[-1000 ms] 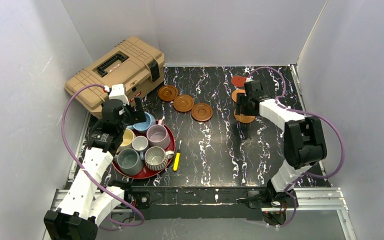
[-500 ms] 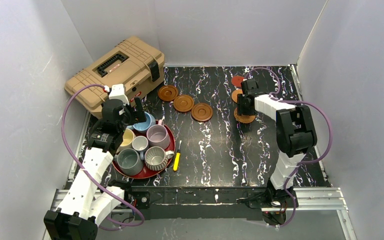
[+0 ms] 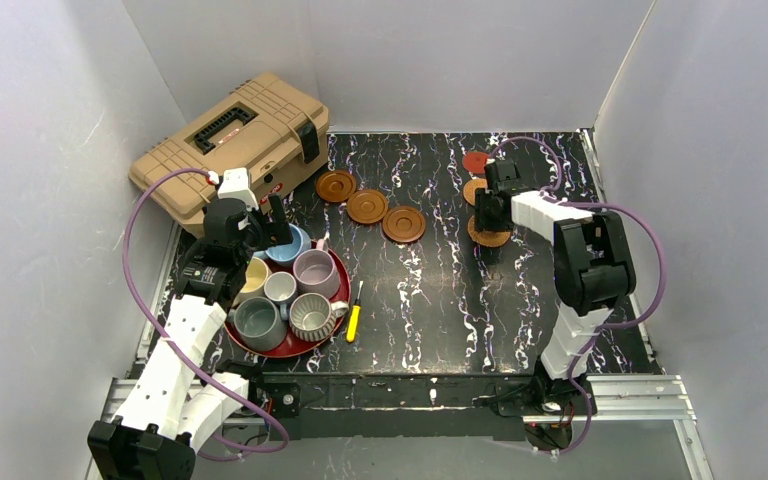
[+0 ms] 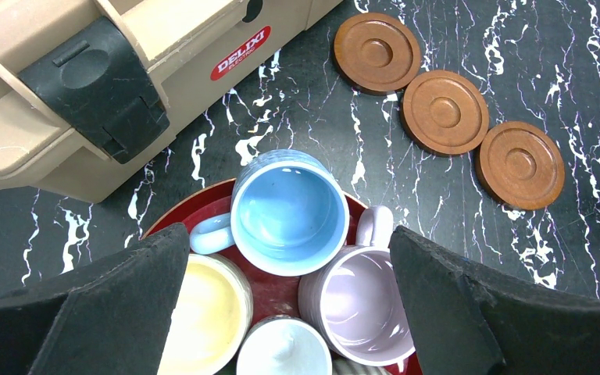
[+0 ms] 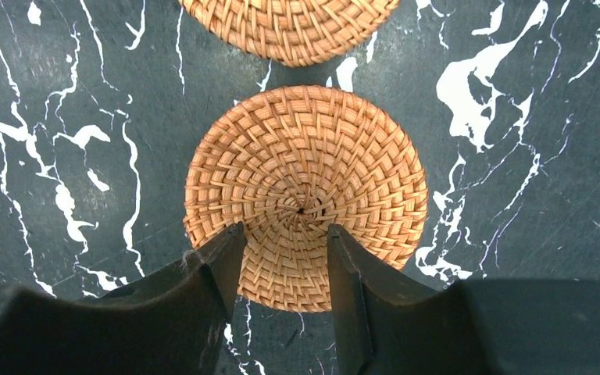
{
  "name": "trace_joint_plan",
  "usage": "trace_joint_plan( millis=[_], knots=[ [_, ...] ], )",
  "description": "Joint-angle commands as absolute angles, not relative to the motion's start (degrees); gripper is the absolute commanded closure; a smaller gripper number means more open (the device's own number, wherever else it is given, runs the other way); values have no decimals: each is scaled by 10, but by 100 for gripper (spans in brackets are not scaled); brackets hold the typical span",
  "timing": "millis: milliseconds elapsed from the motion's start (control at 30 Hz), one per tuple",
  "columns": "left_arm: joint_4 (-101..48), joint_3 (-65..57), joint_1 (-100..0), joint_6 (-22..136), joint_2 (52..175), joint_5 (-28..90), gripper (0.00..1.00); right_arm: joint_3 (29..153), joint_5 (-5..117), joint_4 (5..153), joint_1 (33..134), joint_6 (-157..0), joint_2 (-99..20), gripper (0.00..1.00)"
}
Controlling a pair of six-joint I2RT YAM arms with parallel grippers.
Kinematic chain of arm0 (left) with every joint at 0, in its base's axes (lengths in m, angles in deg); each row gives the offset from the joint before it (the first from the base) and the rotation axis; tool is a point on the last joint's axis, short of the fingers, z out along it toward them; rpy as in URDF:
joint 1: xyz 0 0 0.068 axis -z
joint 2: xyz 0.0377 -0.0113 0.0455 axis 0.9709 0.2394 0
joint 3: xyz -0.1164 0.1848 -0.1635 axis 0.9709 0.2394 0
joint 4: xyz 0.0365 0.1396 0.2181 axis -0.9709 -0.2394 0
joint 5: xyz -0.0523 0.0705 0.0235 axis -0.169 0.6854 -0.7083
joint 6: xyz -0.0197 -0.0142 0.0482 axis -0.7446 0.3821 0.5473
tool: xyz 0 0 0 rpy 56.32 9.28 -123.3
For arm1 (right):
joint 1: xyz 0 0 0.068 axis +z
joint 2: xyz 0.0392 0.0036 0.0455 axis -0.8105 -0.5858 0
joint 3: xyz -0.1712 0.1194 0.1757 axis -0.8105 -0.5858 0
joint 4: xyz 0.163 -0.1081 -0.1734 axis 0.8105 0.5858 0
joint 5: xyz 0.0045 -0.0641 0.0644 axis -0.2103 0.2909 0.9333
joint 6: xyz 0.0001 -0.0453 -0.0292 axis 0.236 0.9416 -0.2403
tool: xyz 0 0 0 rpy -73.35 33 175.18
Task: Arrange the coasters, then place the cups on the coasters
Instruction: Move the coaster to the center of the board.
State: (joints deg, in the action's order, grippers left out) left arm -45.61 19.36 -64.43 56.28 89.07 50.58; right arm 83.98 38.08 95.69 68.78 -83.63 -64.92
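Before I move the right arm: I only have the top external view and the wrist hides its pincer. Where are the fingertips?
Observer: The right pincer is partly open over a woven coaster, above its wrist-side half.
Operator: Does that coaster touch the other woven one?
Observer: No, bare table separates it from the second woven coaster.
Operator: And the left pincer?
Observer: The left pincer is wide open, fingers flanking the light blue cup.

The far woven coaster (image 5: 289, 27) runs off the top edge — the near woven coaster (image 5: 305, 180) sits partly behind the fingers (image 5: 207, 293).
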Motion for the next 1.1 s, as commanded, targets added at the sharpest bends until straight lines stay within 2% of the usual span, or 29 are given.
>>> trace_joint_plan(
  millis=[0, 633, 1067],
  knots=[
    [-460, 181, -647, 564, 877, 511, 1, 799, 399, 988, 694, -845, -632, 49],
    [-460, 181, -647, 563, 880, 508, 1, 736, 418, 1001, 780, -889, -582, 49],
    [-460, 182, -647, 563, 884, 507, 1, 739, 415, 972, 860, -917, -601, 50]
  ],
)
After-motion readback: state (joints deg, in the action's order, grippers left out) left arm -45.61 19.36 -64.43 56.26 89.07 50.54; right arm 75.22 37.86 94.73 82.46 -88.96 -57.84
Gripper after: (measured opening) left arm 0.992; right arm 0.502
